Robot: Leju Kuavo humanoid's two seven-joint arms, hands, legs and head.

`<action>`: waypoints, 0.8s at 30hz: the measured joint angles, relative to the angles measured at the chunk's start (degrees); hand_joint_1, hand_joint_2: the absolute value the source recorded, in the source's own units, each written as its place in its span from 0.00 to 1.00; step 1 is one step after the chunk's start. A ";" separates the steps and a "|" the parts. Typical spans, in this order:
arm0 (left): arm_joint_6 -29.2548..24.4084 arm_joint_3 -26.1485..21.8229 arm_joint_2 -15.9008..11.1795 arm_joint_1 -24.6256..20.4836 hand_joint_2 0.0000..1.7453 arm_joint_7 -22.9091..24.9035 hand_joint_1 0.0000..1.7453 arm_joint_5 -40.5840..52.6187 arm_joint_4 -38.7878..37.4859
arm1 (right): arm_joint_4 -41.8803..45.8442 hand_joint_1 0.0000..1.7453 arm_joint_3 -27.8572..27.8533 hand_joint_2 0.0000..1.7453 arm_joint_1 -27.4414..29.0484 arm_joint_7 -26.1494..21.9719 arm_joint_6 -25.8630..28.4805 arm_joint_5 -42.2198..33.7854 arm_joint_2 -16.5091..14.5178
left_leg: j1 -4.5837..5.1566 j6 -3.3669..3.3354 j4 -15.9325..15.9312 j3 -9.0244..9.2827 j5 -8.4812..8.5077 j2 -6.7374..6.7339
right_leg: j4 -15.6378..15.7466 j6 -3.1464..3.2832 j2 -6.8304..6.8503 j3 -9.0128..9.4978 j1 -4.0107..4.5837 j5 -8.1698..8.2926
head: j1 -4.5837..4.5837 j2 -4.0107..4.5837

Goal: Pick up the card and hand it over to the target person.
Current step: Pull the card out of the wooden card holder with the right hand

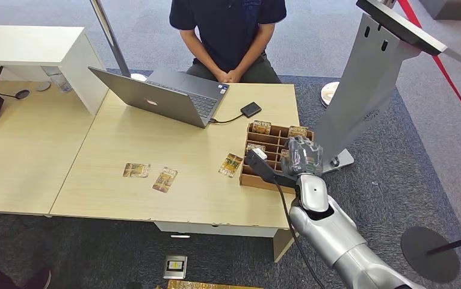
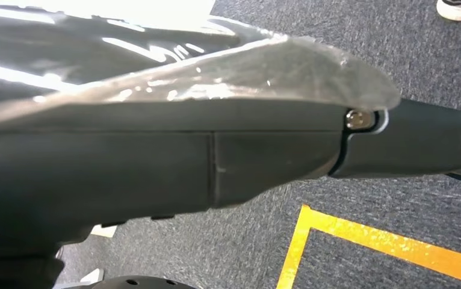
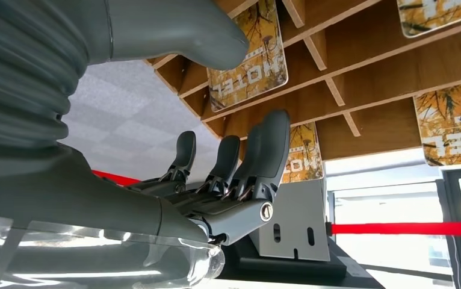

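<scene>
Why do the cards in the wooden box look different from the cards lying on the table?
The box cards stand tilted in wooden slots of the box; the table cards lie flat on the bare table. The box cards sit by the right robot hand; the table cards lie farther off. Both have yellow-brown pictures.

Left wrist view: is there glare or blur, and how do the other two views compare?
Left wrist view: strong white glare on a clear plastic cover, floor sharp. Right wrist view: sharp on the right hand and hotel cards, background windows overexposed. Head view: even light, no glare.

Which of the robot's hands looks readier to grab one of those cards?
The right hand: it hovers over the wooden card rack, fingers apart near a card. The left wrist view looks down at the floor.
</scene>
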State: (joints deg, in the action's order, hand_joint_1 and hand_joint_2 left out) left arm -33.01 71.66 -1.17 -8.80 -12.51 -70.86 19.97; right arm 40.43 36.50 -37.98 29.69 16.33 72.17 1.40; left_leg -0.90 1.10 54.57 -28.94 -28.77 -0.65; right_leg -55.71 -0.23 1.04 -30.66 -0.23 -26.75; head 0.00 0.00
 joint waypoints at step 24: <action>0.25 -0.75 0.17 -0.50 0.00 0.58 0.00 1.19 -0.41 | -4.75 0.48 -0.06 1.00 -0.46 1.07 -0.82 0.35 1.02 | -0.04 0.04 0.04 0.00 0.00 0.06 | -0.01 0.00 0.14 0.04 0.04 -0.02 | 0.00 0.00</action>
State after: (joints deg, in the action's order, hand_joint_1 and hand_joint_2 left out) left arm -32.76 70.92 -1.00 -9.30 -11.93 -69.67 19.55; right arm 35.68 36.44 -38.44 30.76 15.50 72.52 2.42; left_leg -0.94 1.14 54.61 -28.94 -28.77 -0.59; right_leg -55.71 -0.23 1.18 -30.62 -0.19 -26.78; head 0.00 0.00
